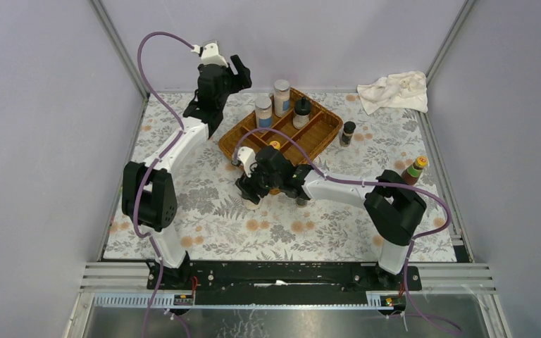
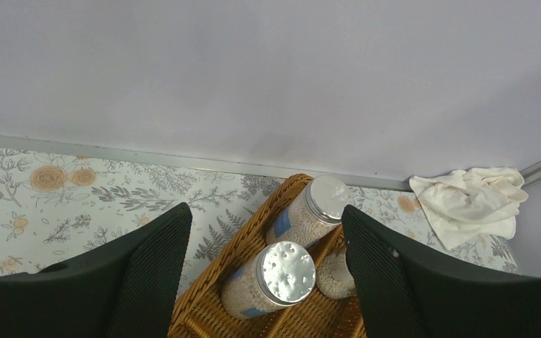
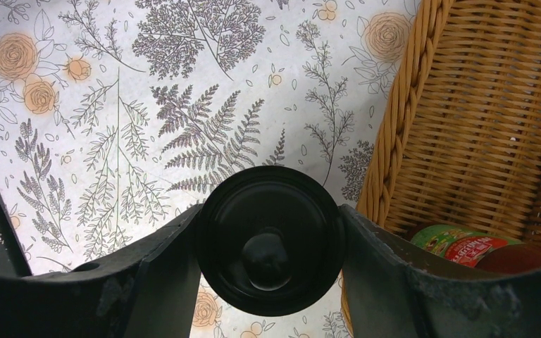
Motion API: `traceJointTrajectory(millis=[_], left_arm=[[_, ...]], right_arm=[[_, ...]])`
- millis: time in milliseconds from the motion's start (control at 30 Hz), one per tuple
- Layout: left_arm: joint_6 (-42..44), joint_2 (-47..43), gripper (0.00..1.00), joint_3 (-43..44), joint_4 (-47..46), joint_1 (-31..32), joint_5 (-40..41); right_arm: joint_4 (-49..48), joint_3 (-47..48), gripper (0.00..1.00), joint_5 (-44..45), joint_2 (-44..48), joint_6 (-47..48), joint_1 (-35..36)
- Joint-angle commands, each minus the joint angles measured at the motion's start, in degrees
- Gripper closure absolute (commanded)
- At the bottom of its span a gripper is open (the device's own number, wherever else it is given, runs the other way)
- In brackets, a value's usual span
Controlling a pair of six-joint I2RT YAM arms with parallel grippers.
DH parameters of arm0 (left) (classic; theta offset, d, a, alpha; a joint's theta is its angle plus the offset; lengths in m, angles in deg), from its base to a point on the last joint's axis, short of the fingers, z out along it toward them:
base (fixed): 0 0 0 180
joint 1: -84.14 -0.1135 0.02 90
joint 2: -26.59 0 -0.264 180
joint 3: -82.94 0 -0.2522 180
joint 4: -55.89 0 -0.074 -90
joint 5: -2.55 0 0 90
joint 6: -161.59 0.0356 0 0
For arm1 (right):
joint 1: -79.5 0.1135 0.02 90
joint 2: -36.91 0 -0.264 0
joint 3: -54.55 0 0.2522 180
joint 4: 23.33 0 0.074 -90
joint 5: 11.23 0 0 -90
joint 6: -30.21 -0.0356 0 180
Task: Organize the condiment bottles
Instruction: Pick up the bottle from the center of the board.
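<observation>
Step in hand: carrying one black-lidded jar (image 3: 270,239) to the wicker tray (image 3: 401,127); the sorting looked about half done.
Right side: the right gripper (image 1: 251,187) had its fingers clamped on the jar's lid from both sides. It was at mid-bench, just off the tray's near-left wall.
Left side: the left gripper (image 2: 266,225) had its fingers apart and empty, and hovered over the tray's far-left corner.
Already in the tray: two white shakers (image 2: 287,271) and a second lidded jar (image 1: 301,110) stood toward the far edge. A red-labelled sauce bottle (image 3: 465,243) stood in the near compartment.
Left on the bench: a dark jar (image 1: 348,132) just right of the tray, and a yellow-capped sauce bottle (image 1: 414,170) near the right edge.
Next move: probably lift the jar over the wicker wall, carry it to a free compartment, and set it down upright before letting go.
Edges: the tray wall stood right beside the held jar, and a low carry might catch its base on the rim.
Open room: the patterned bench left of the tray carried no bottles. The cloth (image 1: 393,90) lay well apart in the far-right corner.
</observation>
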State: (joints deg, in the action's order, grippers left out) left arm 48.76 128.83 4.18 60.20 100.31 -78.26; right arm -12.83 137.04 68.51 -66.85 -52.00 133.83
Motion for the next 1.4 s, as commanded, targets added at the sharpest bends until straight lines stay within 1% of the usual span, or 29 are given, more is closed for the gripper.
traceJointTrajectory(millis=[0, 267, 467, 900, 1133, 1367], left_arm=[[-0.2, -2.2, 0.18, -1.2, -3.4, 0.9, 1.6], [0.0, -3.0, 0.18, -1.2, -3.1, 1.4, 2.7], [0.8, -3.4, 0.18, -1.2, -3.1, 1.5, 3.5], [0.5, -2.4, 0.18, -0.7, -2.3, 1.6, 4.1], [0.4, -2.1, 0.18, -0.6, -2.4, 1.6, 4.1], [0.3, -2.2, 0.18, -0.7, -2.3, 1.6, 4.0]], right_arm=[[0.7, 1.5, 1.00, -1.4, 4.9, -0.7, 0.3], [2.8, 2.2, 1.00, -0.2, 9.4, 0.0, 0.9], [6.8, 2.8, 1.00, 0.2, 13.1, 0.4, 2.0], [10.2, 0.6, 1.00, 4.7, 25.9, 1.1, 2.7], [11.7, 0.4, 1.00, 9.8, 33.1, 2.4, 2.7], [12.5, 1.4, 1.00, 19.1, 37.6, 4.1, 2.7]])
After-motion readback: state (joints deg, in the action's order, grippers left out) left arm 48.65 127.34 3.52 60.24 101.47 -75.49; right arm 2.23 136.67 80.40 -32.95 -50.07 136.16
